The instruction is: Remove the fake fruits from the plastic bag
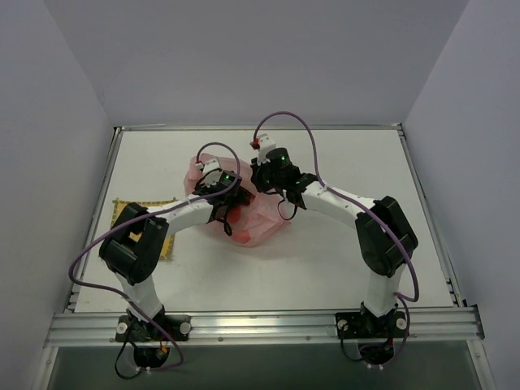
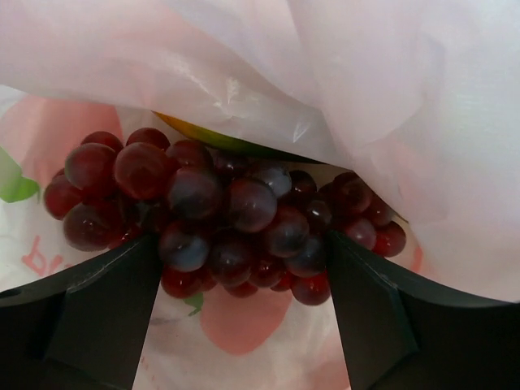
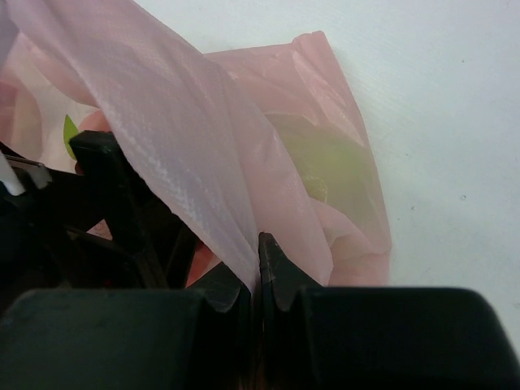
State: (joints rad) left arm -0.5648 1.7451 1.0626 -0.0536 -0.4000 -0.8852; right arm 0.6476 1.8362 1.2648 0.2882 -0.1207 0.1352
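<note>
The pink plastic bag lies mid-table. My left gripper is inside its mouth. In the left wrist view the left gripper is open, its black fingers on either side of a bunch of dark red fake grapes. A yellow-green fruit shows behind the grapes under the bag film. My right gripper is at the bag's far edge. In the right wrist view the right gripper is shut on a fold of the bag and holds it up. A greenish fruit shows through the film.
A flat yellow woven mat lies at the left, partly under my left arm. The white table has raised rails along its edges. The left gripper's black body sits close beside the right fingers.
</note>
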